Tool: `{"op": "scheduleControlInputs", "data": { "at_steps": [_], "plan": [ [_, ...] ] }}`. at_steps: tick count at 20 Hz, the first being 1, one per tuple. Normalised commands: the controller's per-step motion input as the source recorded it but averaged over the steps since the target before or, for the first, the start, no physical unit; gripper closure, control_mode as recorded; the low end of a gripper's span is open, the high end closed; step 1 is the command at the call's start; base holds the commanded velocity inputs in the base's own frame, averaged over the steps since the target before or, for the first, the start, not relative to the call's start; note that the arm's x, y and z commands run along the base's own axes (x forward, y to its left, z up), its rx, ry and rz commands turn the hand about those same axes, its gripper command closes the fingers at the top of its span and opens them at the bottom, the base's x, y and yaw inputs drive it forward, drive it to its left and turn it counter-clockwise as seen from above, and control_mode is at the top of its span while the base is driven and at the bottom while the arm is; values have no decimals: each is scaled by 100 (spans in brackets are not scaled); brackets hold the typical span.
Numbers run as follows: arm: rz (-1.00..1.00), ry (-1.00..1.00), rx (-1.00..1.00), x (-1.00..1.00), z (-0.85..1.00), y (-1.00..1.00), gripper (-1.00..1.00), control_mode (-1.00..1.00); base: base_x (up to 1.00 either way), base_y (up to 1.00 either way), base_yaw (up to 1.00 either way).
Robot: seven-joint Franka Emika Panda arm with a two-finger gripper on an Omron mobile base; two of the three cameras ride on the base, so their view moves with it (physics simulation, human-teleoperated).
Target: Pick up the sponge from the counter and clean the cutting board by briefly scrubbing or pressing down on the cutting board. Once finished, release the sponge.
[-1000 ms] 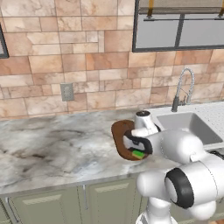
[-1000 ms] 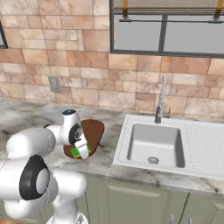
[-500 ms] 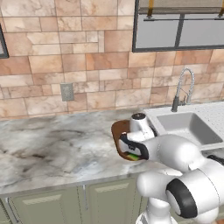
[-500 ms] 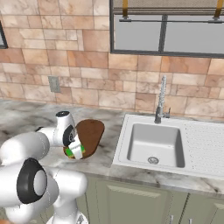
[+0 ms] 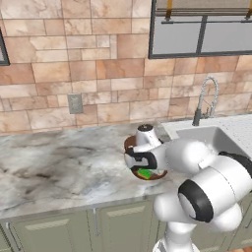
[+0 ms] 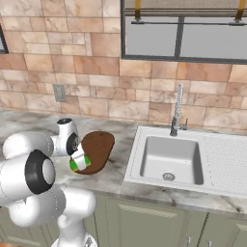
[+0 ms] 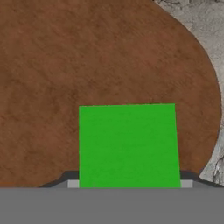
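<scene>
The green sponge [image 7: 129,146] lies flat against the dark reddish-brown cutting board [image 7: 87,65], near the board's rounded end. My gripper [image 7: 129,183] is shut on the sponge, with a fingertip at each of its sides. From the left base view the gripper [image 5: 143,166] points down over the board [image 5: 130,143], and a sliver of sponge [image 5: 145,173] shows under it. The right base view has the sponge [image 6: 74,165] in the gripper [image 6: 79,162] at the near left end of the board [image 6: 99,147]. The board rests on the marbled counter [image 5: 59,162].
A white sink [image 6: 136,149] with a tall faucet [image 6: 177,111] lies to the right of the board. A wall outlet [image 5: 75,103] sits on the tiled backsplash. The counter stretches away to the left, and grey-green cabinets [image 5: 49,231] run below it.
The gripper has carried the sponge a little leftward across the board, toward its near left end. The grip has stayed shut on the sponge.
</scene>
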Motion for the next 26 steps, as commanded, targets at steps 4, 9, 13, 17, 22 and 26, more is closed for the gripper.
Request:
{"op": "scheduleControlInputs", "data": {
  "at_steps": [4, 9, 13, 17, 22, 26],
  "plan": [
    [0, 16, 0, 52, 0, -1, 100, -100, 0, 0, 0],
    [0, 5, 0, 36, 0, 0, 100, -100, 0, 0, 0],
    [0, 2, 0, 31, 0, 0, 100, -100, 0, 0, 0],
    [0, 1, 0, 42, 0, 0, 100, -100, 0, 0, 0],
    [0, 0, 0, 48, 0, 0, 100, -100, 0, 0, 0],
    [0, 0, 0, 52, 0, 0, 100, -100, 0, 0, 0]
  ]
}}
